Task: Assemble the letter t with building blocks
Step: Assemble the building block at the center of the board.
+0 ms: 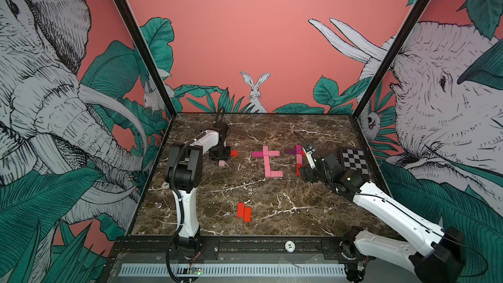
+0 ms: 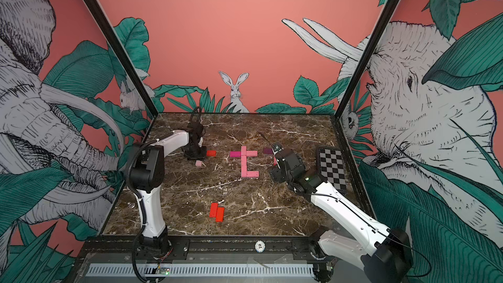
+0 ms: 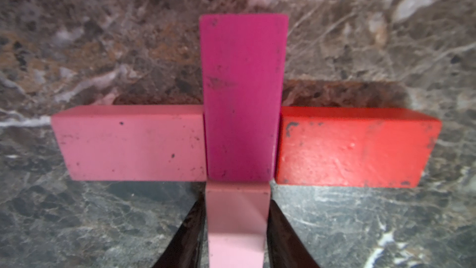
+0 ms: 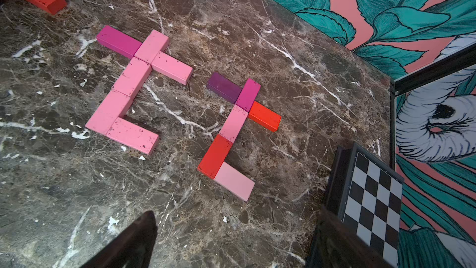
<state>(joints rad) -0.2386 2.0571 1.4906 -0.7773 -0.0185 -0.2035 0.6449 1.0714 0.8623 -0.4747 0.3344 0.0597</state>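
Observation:
In the left wrist view a magenta block (image 3: 242,94) lies upright between a pink block (image 3: 131,145) and a red block (image 3: 353,148), forming a cross. A pale pink block (image 3: 237,228) continues the magenta one, and my left gripper (image 3: 236,199) is closing on its long sides. In a top view the left gripper (image 1: 220,156) hides most of this group. A finished pink t (image 1: 268,161) lies mid-table. A mixed-colour t (image 4: 233,123) lies to its right. My right gripper (image 4: 237,211) hovers open and empty beside that t.
Two loose red blocks (image 1: 243,211) lie side by side near the table's front. A black-and-white checkerboard plate (image 1: 353,160) sits at the right edge, close to the right gripper (image 1: 303,166). Patterned walls close in the left, right and back sides.

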